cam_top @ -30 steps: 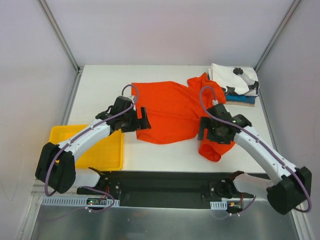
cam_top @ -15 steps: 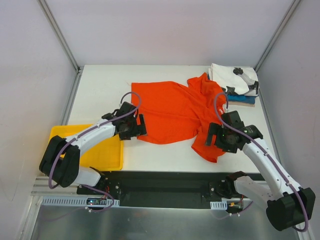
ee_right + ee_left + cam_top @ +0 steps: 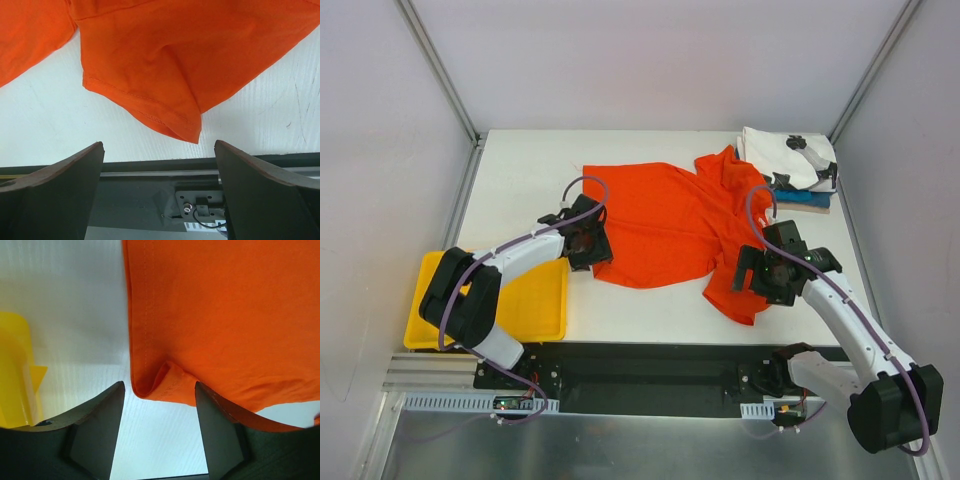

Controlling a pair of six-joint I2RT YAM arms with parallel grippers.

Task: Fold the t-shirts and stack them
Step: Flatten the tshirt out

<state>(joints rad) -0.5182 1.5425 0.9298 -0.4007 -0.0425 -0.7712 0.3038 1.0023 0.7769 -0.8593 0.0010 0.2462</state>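
Observation:
The orange-red t-shirt (image 3: 665,220) lies spread across the middle of the table, one sleeve bunched at the far right. My left gripper (image 3: 590,243) is at its near-left corner. In the left wrist view the jaws (image 3: 159,387) stand partly open, with the turned-over hem corner (image 3: 162,382) just between the fingertips. My right gripper (image 3: 760,275) hovers wide open over the shirt's near-right corner (image 3: 185,127), holding nothing. A folded white t-shirt with black marks (image 3: 788,155) rests on a teal-blue one (image 3: 808,199) at the far right corner.
A yellow tray (image 3: 535,310) sits at the near left, under the left arm. The black base rail (image 3: 650,370) runs along the table's near edge, close behind the right gripper. Grey walls enclose the table on three sides.
My left gripper slid up to the shirt's near-left corner and its jaws narrowed. The right gripper pulled back toward the near edge, staying wide open.

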